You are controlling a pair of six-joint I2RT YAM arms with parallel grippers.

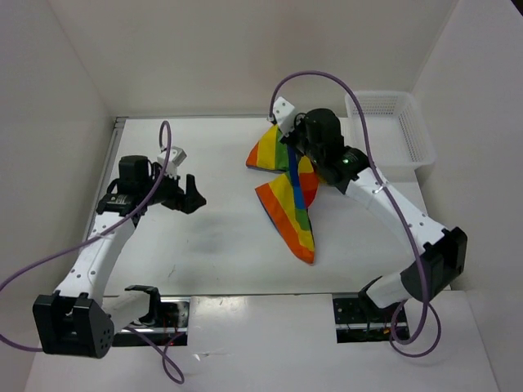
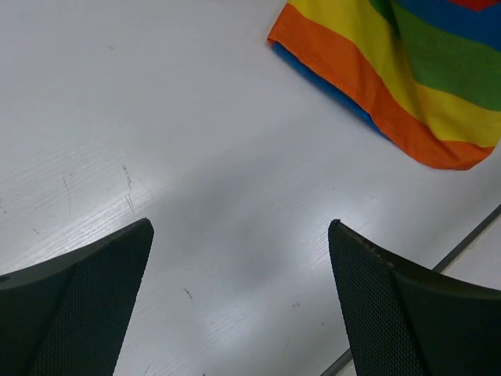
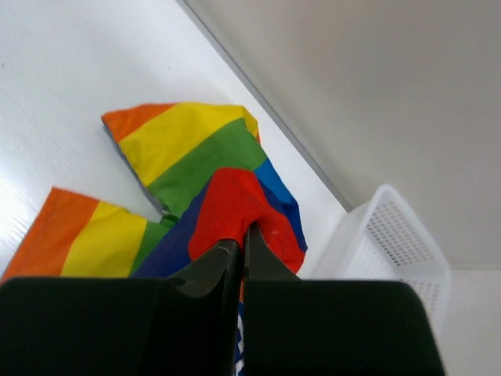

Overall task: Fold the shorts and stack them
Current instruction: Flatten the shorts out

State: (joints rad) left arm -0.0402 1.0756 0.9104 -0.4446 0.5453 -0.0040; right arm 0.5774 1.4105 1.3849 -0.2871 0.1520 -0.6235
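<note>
The rainbow-striped shorts [image 1: 288, 200] lie on the white table right of centre, both legs spread toward the left and front. My right gripper [image 1: 304, 159] is shut on the red waist part of the shorts [image 3: 235, 205] and holds it raised off the table. In the left wrist view a leg of the shorts [image 2: 407, 74] lies at the upper right. My left gripper [image 1: 189, 194] is open and empty, hovering over bare table to the left of the shorts; its fingers [image 2: 94, 290] stand wide apart.
A white plastic mesh basket [image 1: 391, 124] stands at the back right of the table [image 1: 221, 245], also in the right wrist view [image 3: 391, 235]. White walls close in the back and sides. Purple cables loop over both arms.
</note>
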